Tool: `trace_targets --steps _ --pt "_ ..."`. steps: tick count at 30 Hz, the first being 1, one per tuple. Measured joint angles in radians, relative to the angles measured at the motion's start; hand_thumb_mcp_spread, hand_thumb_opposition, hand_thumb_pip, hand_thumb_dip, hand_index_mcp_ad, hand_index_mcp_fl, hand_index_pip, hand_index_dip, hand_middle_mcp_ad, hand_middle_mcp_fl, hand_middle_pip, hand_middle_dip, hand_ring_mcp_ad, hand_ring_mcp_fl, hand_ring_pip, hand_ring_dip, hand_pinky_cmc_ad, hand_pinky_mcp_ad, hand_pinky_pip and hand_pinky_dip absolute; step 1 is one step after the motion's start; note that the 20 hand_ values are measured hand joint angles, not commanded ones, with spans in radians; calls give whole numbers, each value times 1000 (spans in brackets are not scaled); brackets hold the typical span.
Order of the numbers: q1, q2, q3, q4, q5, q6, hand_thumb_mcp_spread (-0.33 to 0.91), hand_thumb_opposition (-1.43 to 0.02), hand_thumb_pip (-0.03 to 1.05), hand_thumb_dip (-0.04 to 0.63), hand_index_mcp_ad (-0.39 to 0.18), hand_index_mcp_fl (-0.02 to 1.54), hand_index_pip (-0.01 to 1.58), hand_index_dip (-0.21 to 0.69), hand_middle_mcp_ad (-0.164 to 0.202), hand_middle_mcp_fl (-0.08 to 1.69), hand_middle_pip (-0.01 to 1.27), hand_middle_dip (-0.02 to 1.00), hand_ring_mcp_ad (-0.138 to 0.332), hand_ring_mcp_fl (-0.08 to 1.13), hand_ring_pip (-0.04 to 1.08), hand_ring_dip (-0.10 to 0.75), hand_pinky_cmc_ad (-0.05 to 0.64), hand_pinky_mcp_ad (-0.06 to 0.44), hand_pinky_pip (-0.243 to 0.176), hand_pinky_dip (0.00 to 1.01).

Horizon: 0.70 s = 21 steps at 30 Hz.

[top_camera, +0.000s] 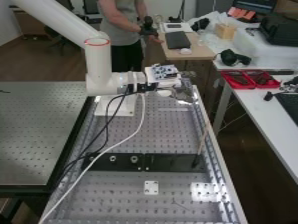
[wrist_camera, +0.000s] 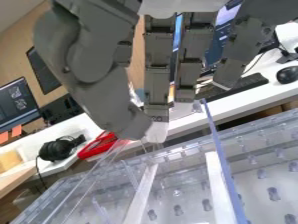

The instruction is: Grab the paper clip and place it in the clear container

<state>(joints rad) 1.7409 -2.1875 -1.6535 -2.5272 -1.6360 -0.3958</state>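
Observation:
At the far end of the perforated bench, the hand (top_camera: 181,91) is above and beside the clear container (top_camera: 174,108). The wrist view has the hand (wrist_camera: 100,65) with its thumb bent in against a pale fingertip; a thin wire-like thing, seemingly the paper clip (wrist_camera: 144,146), juts from this pinch. Below and around the fingertips are see-through walls of the clear container (wrist_camera: 223,162), its upper edge close to them. The other fingers hang fairly straight. Most of the clip is hidden by the thumb and fingertip.
A black plate (top_camera: 174,162) with round fittings crosses the perforated bench, a brown stick (top_camera: 203,139) leaning near its right end. Cables (top_camera: 110,142) hang from the arm over the bench. Red trays (top_camera: 249,80) stand on the white side table (top_camera: 274,120).

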Motion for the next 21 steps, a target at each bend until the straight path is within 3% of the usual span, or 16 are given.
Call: trace_targets --steps 5,13,21 --pt "-8 14 -16 4 5 2 456 -883 846 346 -154 17 326 -188 24 496 646 614 40 309 195 428 417 290 17 304" --pt "-25 91 -53 16 20 8 436 -852 843 349 -152 9 304 -188 24 464 597 599 37 283 199 407 379 290 2 353" --pt "-49 253 -110 -24 71 -29 333 -794 625 333 -147 3 169 -188 42 380 389 599 87 166 206 400 365 291 -28 414"
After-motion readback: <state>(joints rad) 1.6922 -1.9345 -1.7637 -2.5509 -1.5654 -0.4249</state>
